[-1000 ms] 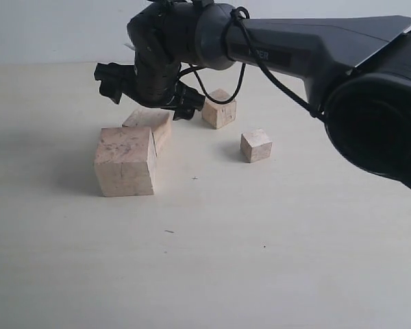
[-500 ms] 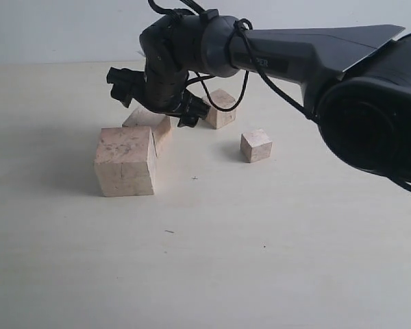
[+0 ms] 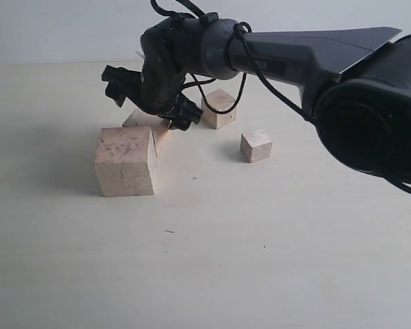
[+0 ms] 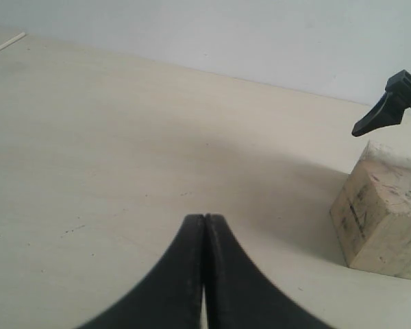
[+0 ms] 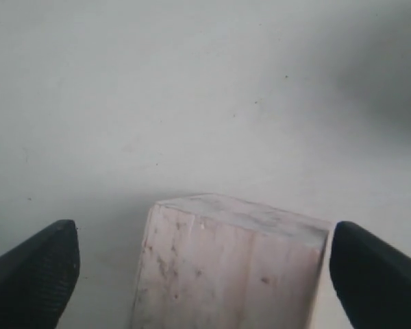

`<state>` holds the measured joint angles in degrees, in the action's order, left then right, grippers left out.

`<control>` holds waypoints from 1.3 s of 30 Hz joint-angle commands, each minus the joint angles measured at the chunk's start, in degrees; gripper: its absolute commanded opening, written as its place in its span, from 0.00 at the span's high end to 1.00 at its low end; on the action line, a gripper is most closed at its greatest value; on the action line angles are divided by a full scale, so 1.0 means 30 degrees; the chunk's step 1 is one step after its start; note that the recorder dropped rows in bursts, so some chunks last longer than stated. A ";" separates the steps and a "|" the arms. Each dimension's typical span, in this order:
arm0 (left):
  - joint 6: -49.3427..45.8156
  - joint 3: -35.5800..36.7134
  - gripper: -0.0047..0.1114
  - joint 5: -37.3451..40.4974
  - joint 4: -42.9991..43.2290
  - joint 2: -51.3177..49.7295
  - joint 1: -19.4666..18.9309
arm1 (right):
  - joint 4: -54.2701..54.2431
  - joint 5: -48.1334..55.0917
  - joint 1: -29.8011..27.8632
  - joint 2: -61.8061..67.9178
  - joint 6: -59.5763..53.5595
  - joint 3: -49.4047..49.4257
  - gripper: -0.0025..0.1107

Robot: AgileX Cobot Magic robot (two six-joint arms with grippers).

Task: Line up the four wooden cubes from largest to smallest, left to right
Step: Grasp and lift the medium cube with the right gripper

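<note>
The right gripper (image 3: 151, 103) hangs wide open astride the second-largest cube (image 5: 229, 267), gripping nothing. The largest cube (image 3: 125, 161) sits just in front, with the third cube (image 3: 219, 108) and smallest cube (image 3: 256, 145) apart on the right of the bench (image 3: 260, 260). The left gripper (image 4: 204, 229) is closed and empty.

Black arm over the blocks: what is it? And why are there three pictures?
It is a robot arm. Its claw, the right gripper, is open over the second-biggest cube, holding nothing. One picture comes from a camera standing nearby; the other two from cameras on the robot's wrists. The left gripper is shut and empty. On the table sit four wooden cubes: the biggest cube, the second-biggest cube behind it, the third cube and the smallest cube.
</note>
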<state>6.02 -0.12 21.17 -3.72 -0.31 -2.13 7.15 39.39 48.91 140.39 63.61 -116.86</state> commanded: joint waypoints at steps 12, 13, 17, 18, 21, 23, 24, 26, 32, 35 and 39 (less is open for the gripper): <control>0.0026 0.0041 0.96 -0.0107 0.0037 0.0103 0.0060 | -0.0225 0.0457 -0.0090 0.0356 -0.0209 -0.0050 0.31; 0.0026 0.0041 0.96 -0.0107 0.0037 0.0103 0.0060 | -0.0225 0.0401 -0.0090 0.0356 -0.0209 -0.0050 0.38; 0.0026 0.0041 0.96 -0.0107 0.0037 0.0103 0.0060 | -0.0225 -0.0128 -0.0090 0.0282 -0.0344 -0.0050 0.70; 0.0026 0.0041 0.96 -0.0107 0.0037 0.0103 0.0060 | -0.0225 -0.0440 -0.0090 0.0286 -0.0771 -0.0050 0.78; 0.0026 0.0041 0.96 -0.0107 0.0037 0.0103 0.0060 | -0.0225 -0.1751 -0.0090 0.0056 -0.1712 -0.0050 0.98; 0.0026 0.0041 0.96 -0.0107 0.0037 0.0103 0.0060 | -0.0225 -0.3008 -0.0090 -0.0107 -0.1749 -0.0050 0.98; 0.0026 0.0041 0.96 -0.0107 0.0037 0.0103 0.0060 | -0.0225 -0.3626 -0.0090 -0.0217 -0.1749 -0.0050 0.98; 0.0026 0.0041 0.96 -0.0107 0.0037 0.0103 0.0060 | -0.0189 -0.4375 -0.0090 -0.0505 -0.1749 -0.0050 0.98; 0.0026 0.0041 0.96 -0.0107 0.0037 0.0103 0.0060 | 0.2423 -0.3310 -0.0090 -0.1829 -0.3297 -0.0050 0.98; 0.0026 0.0041 0.96 -0.0107 0.0037 0.0103 0.0060 | 0.2248 -0.2317 -0.0090 -0.2651 -0.7468 -0.0050 0.98; 0.0026 0.0041 0.96 -0.0107 0.0037 0.0103 0.0060 | 0.1824 -0.0335 -0.0090 -0.3829 -1.2027 -0.0050 0.98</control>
<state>6.02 -0.12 21.17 -3.72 -0.31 -2.13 12.99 34.74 48.91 132.11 38.10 -116.86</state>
